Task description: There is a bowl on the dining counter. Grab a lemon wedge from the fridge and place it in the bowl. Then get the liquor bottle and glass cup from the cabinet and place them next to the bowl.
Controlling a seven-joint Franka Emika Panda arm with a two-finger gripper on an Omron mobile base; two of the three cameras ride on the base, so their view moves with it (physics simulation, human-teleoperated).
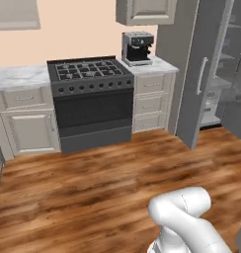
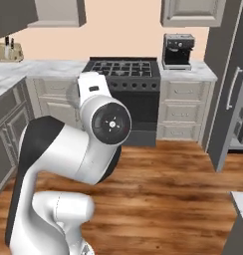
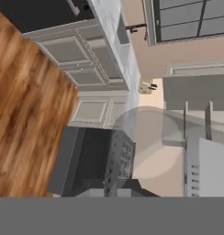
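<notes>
Cup (image 3: 148,142): looming nearest, shut fingers seemingly gripping it.
Floor (image 1: 93,183): lying open to stove (image 1: 90,94).
Fridge (image 1: 199,74): door standing open, far right.

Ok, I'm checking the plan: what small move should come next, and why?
Probably turn the base right, toward what looks like the dining counter, keeping the gripper shut: the glass cup looms close before the hand camera, apparently held, while the base faces the stove.

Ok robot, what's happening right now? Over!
Gripper shut, cup apparently in it, close to the hand camera. Fridge door open, right of the stove. Bowl not in sight.
</notes>
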